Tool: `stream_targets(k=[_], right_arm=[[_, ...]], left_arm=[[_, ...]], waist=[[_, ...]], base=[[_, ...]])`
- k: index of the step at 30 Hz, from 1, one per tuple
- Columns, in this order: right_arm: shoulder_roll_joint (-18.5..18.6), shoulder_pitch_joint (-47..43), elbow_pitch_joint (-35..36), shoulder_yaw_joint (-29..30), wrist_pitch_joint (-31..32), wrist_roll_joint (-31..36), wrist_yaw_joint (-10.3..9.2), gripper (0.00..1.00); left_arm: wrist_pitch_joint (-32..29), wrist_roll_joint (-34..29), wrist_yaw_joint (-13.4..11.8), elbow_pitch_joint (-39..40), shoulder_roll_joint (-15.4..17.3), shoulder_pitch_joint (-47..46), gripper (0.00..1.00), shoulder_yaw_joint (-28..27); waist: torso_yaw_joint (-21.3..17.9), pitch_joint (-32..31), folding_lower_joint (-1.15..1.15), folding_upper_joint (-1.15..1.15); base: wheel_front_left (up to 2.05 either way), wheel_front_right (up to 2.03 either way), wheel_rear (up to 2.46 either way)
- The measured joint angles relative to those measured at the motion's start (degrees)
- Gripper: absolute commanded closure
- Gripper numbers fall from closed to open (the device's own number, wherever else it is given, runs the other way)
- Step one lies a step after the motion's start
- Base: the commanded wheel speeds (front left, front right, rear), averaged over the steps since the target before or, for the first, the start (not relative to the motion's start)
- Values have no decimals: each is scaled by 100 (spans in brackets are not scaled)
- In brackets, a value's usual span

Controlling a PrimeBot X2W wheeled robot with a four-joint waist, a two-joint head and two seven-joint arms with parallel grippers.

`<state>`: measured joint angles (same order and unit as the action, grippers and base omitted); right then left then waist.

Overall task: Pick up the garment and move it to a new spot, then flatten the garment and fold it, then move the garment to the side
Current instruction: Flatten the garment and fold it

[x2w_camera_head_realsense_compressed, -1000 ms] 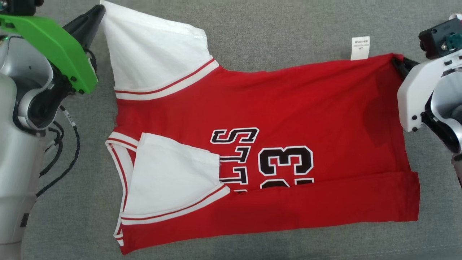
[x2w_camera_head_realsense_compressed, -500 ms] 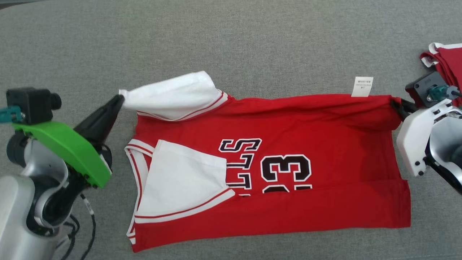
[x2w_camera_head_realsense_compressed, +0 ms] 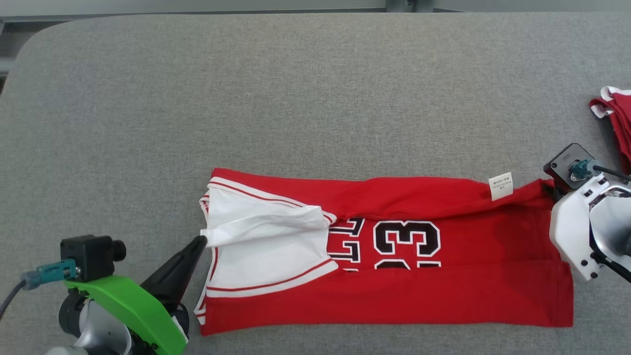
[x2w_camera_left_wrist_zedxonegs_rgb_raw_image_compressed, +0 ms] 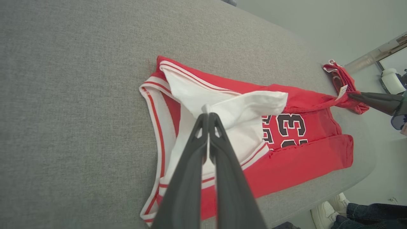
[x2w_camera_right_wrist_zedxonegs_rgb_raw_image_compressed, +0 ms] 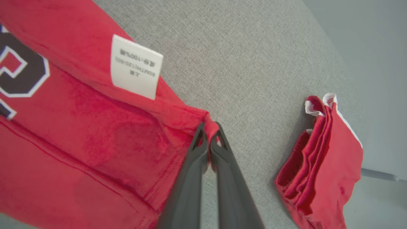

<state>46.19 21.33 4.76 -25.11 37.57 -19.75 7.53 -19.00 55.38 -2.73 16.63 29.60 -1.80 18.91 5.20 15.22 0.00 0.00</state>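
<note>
The garment [x2w_camera_head_realsense_compressed: 443,291] is a red jersey with white sleeves and a black 23, lying lengthwise on the grey table [x2w_camera_head_realsense_compressed: 296,98]. Its far long edge is folded over toward me, partly covering the letters. My left gripper [x2w_camera_head_realsense_compressed: 202,240] is shut on the tip of a white sleeve [x2w_camera_left_wrist_zedxonegs_rgb_raw_image_compressed: 248,105], held just above the other sleeve; in the left wrist view the left gripper [x2w_camera_left_wrist_zedxonegs_rgb_raw_image_compressed: 208,114] pinches that white cloth. My right gripper [x2w_camera_head_realsense_compressed: 548,184] is shut on the red hem corner near the white label [x2w_camera_head_realsense_compressed: 501,186]. The right wrist view has the right gripper [x2w_camera_right_wrist_zedxonegs_rgb_raw_image_compressed: 210,127] pinching the garment [x2w_camera_right_wrist_zedxonegs_rgb_raw_image_compressed: 79,133].
A second red garment [x2w_camera_head_realsense_compressed: 616,123], folded, lies at the table's right edge, close to my right wrist; the right wrist view shows this folded garment [x2w_camera_right_wrist_zedxonegs_rgb_raw_image_compressed: 321,165] too. The table's rounded far edge is in view. A person's shoe [x2w_camera_left_wrist_zedxonegs_rgb_raw_image_compressed: 330,206] stands beside the table.
Both grippers have drawn the jersey's far edge toward me, folding it over the lettering. The white sleeve now lies over the other sleeve. The head camera has tilted, shifting the whole picture.
</note>
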Motion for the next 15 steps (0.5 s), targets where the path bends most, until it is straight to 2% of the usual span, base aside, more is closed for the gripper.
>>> stream_targets(k=[11,15], right_arm=[[370,-187,133,-346,344,-73,0,100],[481,-194,63,-454,370,-65,0,100]], left_arm=[[56,152,-4,-46,-325,428,100,355],[74,164,-31,-98,-335,615,100,405]], waist=[[177,-157,0,0],[211,-186,0,0]], base=[[0,0,0],[0,0,0]])
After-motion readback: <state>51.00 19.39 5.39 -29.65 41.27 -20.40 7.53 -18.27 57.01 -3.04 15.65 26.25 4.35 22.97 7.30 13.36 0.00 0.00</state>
